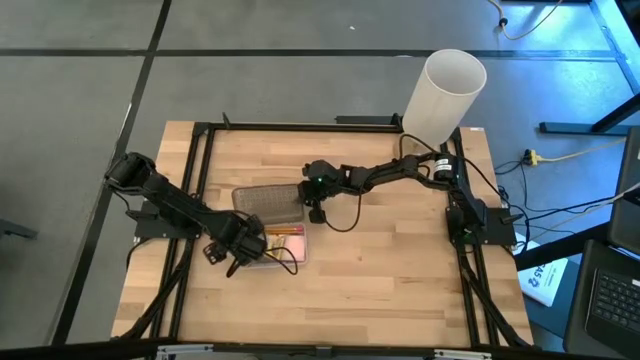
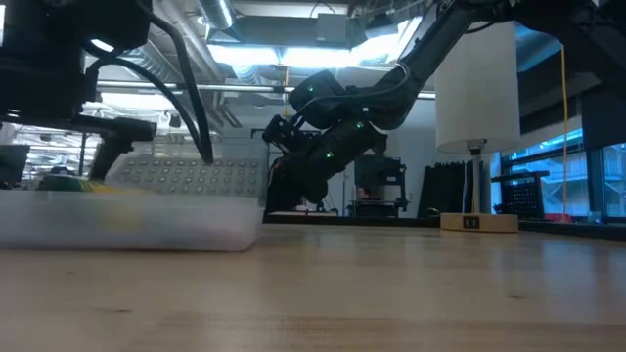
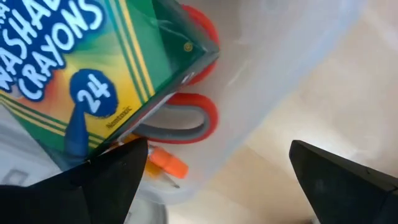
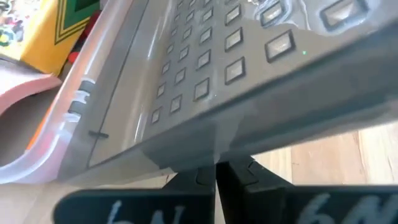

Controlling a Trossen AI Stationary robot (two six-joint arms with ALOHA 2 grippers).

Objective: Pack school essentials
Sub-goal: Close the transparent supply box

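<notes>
Left gripper (image 1: 237,262): is held low over the near end of the clear plastic case (image 1: 290,248), fingers spread wide and nothing between them, as the left wrist view shows.
Left fingers (image 3: 102,180): are seen as two dark tips well apart, one over the case's contents, the other beyond the case wall, over bare wood.
Crayon box (image 3: 81,68): a green-and-yellow box lying in the case, just ahead of the left gripper, partly covering the scissors.
Scissors (image 3: 193,118): red handles with grey lining are seen under and beside the crayon box, against the clear case wall.
Orange pencil (image 3: 166,165): one orange end is visible beside the nearer left finger, below the crayon box; a second pencil cannot be made out.
Right gripper (image 1: 316,208): is placed at the right-hand edge of the dimpled grey lid (image 1: 268,198), fingers drawn close together with the lid's edge just past their tips; whether the edge is actually gripped cannot be told.
Lid: is seen tilted, raised above the case, in the low and right wrist views.
Pink pad (image 4: 25,93): a pink edge is visible beyond the lid from the right gripper, next to the crayon box.
White cylinder (image 1: 443,95): stands well behind the right arm, at the table's far corner.
Table (image 1: 400,280): light wood, bare on the right gripper's outer side.
</notes>
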